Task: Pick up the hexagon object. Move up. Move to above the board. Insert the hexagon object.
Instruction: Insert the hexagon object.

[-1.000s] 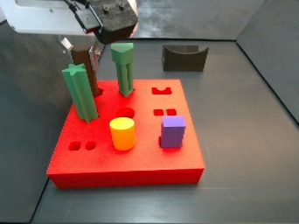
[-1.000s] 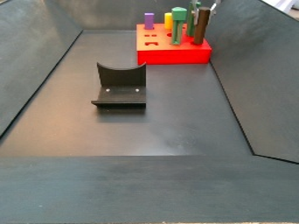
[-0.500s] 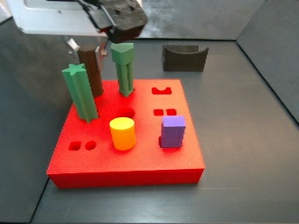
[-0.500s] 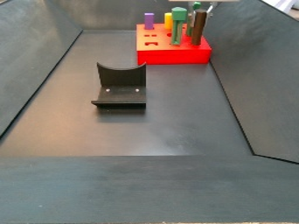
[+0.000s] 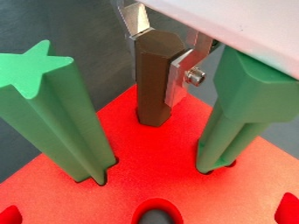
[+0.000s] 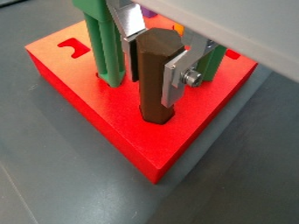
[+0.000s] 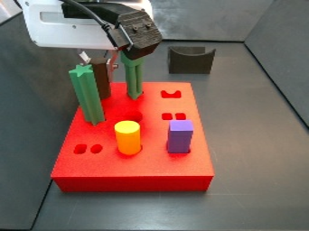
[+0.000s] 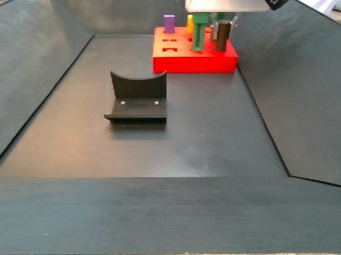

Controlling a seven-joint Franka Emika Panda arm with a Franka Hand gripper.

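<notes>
Low in the side frame, on the red board (image 7: 133,176): yellow cylinder (image 7: 126,138) and purple block (image 7: 179,136), both seated. Behind them, upper left of the frame, the green star-topped peg (image 7: 86,93) and green triangular-topped peg (image 7: 130,76), with the hexagon object (image 7: 104,79) between. Hexagon object lower than half a second ago, foot now sunk in its hole in both wrist views (image 5: 156,74) (image 6: 156,74), so insertion looks nearly or fully done. Hand (image 6: 163,54) still pinching the peg's upper part, silver fingers (image 6: 179,73) pressed against its sides; release remaining. Farthest back, the fixture (image 7: 190,60) on the grey table (image 7: 241,99).
</notes>
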